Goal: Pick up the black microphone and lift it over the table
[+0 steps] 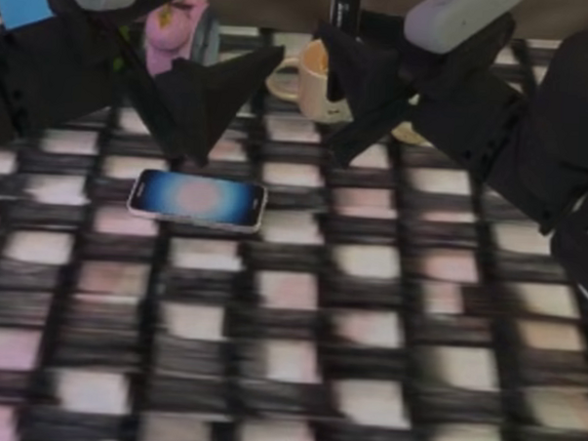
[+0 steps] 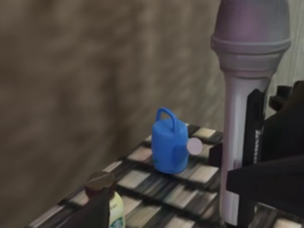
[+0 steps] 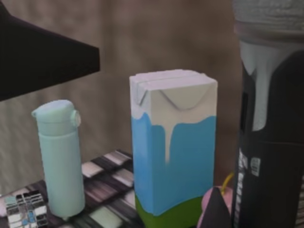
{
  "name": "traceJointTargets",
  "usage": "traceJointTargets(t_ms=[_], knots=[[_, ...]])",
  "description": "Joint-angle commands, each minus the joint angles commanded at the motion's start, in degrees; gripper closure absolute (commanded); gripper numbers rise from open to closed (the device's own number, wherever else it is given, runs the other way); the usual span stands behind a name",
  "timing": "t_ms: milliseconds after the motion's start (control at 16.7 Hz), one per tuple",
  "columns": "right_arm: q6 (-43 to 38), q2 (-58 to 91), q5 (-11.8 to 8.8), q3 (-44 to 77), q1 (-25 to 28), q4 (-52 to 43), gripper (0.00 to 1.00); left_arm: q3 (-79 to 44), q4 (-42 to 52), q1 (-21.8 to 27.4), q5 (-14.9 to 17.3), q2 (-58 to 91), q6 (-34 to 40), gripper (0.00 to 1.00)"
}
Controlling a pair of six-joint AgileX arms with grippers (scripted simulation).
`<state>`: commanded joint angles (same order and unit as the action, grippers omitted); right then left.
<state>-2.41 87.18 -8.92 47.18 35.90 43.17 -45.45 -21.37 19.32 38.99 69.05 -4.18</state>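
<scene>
**Both arms poised at the far edge, microphone held upright**

I cannot tell whether the fingers of the left gripper [image 1: 192, 150] are apart or together. Both grippers hang over the far half of the table [image 1: 287, 376], tips angled down toward it, the left holding nothing, the right holding the black microphone.

The black microphone [image 3: 268, 166] is held upright in the air by the right gripper, in front of a cream mug [image 1: 318, 82], close to the right wrist.

A phone [image 1: 197, 199] lies flat just below the left gripper. A milk carton [image 3: 173, 147], a pale flask [image 3: 59, 156] and a blue watering can [image 2: 169, 142] stand on the checkered cover, before a brown wall [image 2: 71, 71].
</scene>
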Motion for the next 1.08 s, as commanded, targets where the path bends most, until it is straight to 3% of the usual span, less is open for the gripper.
traceJointTargets(t_ms=[300, 780, 1080], knots=[[0.0, 0.0, 0.0, 0.0, 0.0, 0.0, 1.0, -0.6, -0.2, 0.4, -0.6, 0.7, 0.0, 0.0], [0.0, 0.0, 0.0, 0.0, 0.0, 0.0, 1.0, -13.7, -4.6, 10.0, -9.7, 18.1, 0.3, 0.0], [0.0, 0.0, 0.0, 0.0, 0.0, 0.0, 1.0, -15.0, -5.0, 11.0, -10.7, 19.6, 0.4, 0.0]])
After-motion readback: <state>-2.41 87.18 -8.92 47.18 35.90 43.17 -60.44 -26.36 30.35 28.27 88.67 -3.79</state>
